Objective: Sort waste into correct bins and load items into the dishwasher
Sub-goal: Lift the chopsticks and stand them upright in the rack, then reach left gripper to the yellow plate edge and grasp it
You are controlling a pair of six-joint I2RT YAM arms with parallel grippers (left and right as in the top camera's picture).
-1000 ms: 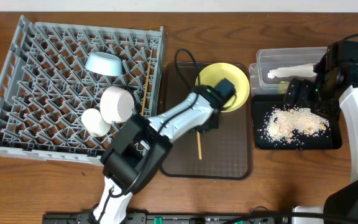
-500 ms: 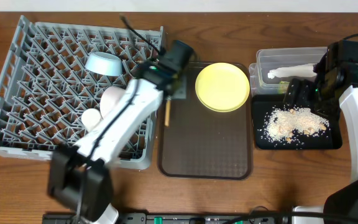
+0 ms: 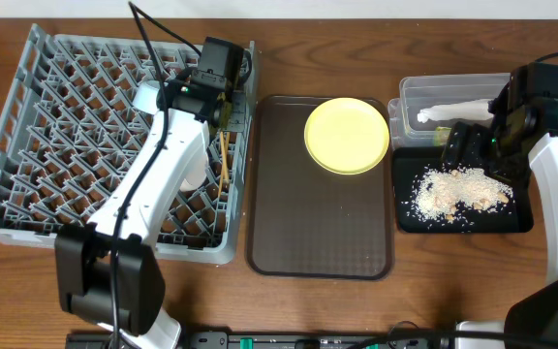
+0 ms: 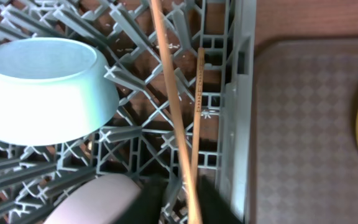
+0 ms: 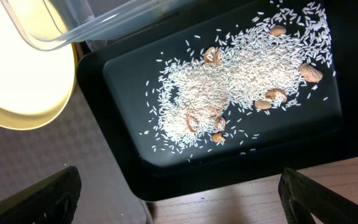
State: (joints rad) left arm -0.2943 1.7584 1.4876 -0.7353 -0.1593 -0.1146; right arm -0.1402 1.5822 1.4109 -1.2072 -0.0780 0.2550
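Hovering at the rack's edge, chopsticks among the pegs

The left hand point(image 4: 182, 206) hung over the upper right part of the grey dish rack point(image 3: 66, 145), at the left of the overhead frame. Two wooden chopsticks point(image 4: 196, 118) lay close together among the pegs beside the rack's right wall. One ran down between the dark fingers point(image 4: 151, 199). The jaws stood a little apart, and whether they pinched it could not be told. A light blue bowl point(image 4: 42, 87) lay on the pegs just left of the sticks. The yellow plate point(image 3: 347, 135) rested at the top of the brown tray point(image 3: 318, 233). At the right, the right hand point(image 5: 176, 186) was spread wide above the black tray point(image 5: 120, 93), which held the rice crumbs point(image 5: 241, 81). The napkin point(image 3: 458, 110) lay in the clear tub point(image 3: 415, 92) just above that tray
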